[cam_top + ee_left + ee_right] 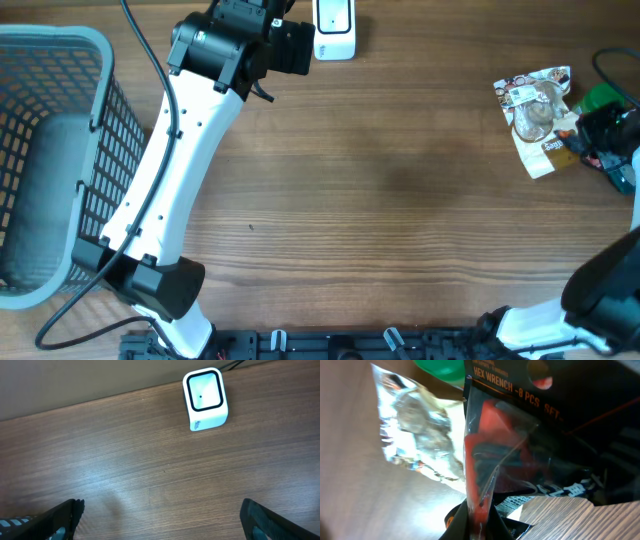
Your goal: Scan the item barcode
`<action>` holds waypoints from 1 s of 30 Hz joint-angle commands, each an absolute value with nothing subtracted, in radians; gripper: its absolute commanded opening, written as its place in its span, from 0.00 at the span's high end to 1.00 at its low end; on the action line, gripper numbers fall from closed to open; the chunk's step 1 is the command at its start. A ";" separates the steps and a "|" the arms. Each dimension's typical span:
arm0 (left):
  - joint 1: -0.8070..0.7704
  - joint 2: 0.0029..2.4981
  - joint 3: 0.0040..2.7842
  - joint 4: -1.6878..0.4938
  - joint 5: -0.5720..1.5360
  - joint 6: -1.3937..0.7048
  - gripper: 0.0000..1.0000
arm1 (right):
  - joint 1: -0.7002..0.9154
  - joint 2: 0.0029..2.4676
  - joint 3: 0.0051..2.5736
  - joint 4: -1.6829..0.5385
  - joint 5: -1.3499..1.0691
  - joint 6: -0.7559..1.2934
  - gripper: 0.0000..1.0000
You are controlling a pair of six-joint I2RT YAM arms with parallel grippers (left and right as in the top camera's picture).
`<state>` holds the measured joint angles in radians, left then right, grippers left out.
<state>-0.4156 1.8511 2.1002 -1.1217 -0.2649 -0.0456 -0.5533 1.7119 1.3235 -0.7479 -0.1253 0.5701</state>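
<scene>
The item is a hex wrench pack (510, 450), a black card with a red holder under clear plastic. My right gripper (480, 520) is shut on its lower edge, and the plastic is pinched between the jaws. Seen from overhead, that gripper (600, 140) is at the table's far right edge, over a small pile of goods. The white barcode scanner (335, 30) stands at the back centre with its pale, black-framed window facing up (205, 399). My left gripper (161, 519) hovers open just to the left of the scanner, holding nothing.
A silver foil snack pouch (535, 100) lies beside the right gripper, with a green object (600, 97) behind it. A grey mesh basket (50, 38) fills the left side. The left arm (170, 180) runs diagonally from the front edge to the back.
</scene>
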 commanded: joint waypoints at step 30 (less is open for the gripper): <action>-0.274 1.551 2.108 -0.735 -0.389 0.121 0.00 | 0.052 1.269 1.321 -0.323 0.022 0.649 0.00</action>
